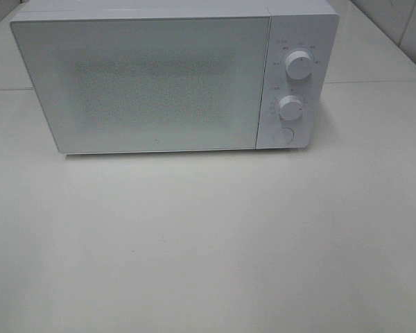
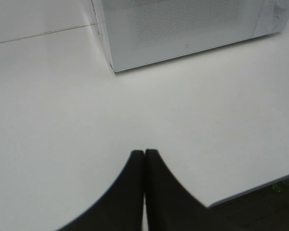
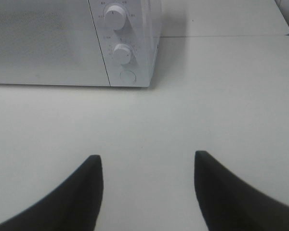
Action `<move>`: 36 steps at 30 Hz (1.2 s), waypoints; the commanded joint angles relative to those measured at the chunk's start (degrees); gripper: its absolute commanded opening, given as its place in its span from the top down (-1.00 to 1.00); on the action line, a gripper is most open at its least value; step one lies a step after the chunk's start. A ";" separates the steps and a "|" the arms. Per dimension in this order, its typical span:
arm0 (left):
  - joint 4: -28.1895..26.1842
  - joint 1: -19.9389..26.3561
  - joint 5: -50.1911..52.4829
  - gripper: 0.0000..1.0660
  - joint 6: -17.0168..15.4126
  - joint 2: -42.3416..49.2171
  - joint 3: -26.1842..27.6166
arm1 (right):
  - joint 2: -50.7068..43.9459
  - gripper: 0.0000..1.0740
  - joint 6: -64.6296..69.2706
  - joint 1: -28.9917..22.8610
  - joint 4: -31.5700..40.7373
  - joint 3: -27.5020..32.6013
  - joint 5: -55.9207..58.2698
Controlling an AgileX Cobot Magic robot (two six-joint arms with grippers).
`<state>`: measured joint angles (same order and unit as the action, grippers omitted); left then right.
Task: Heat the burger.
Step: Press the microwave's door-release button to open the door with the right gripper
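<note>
The burger is out of view in all three views. A white microwave (image 1: 166, 76) stands at the back of the white table (image 1: 208, 250) with its door closed; it also shows as the microwave (image 2: 183, 29) and the microwave (image 3: 62, 43). Two round knobs (image 1: 298, 67) and a round button (image 1: 283, 135) sit on its right panel. My left gripper (image 2: 144, 153) hovers over the bare tabletop, its dark fingers pressed together with nothing between them. My right gripper (image 3: 147, 159) stands open over the table in front of the control panel, holding nothing. Neither arm appears in the exterior high view.
A seam in the tabletop (image 1: 374, 82) runs behind the microwave. The table's front edge (image 2: 255, 192) shows in the left wrist view, with dark floor beyond it.
</note>
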<state>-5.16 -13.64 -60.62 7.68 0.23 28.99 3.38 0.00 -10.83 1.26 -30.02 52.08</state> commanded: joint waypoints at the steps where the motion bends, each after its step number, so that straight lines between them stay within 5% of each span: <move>1: -0.46 0.17 0.92 0.99 -0.29 1.20 -0.23 | 3.21 -0.04 -0.34 0.17 -0.06 -0.34 -5.96; 19: -0.46 0.17 0.92 0.99 -0.29 1.20 -0.23 | 22.00 0.17 -0.57 0.17 -0.23 -0.23 -26.36; 36: -0.46 0.17 0.92 0.99 -0.29 1.20 -0.23 | 40.91 0.79 -0.57 0.17 -0.23 -0.23 -46.98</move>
<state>-5.16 -13.64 -60.62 7.68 0.23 28.99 44.06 0.00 -10.83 1.26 -30.02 6.93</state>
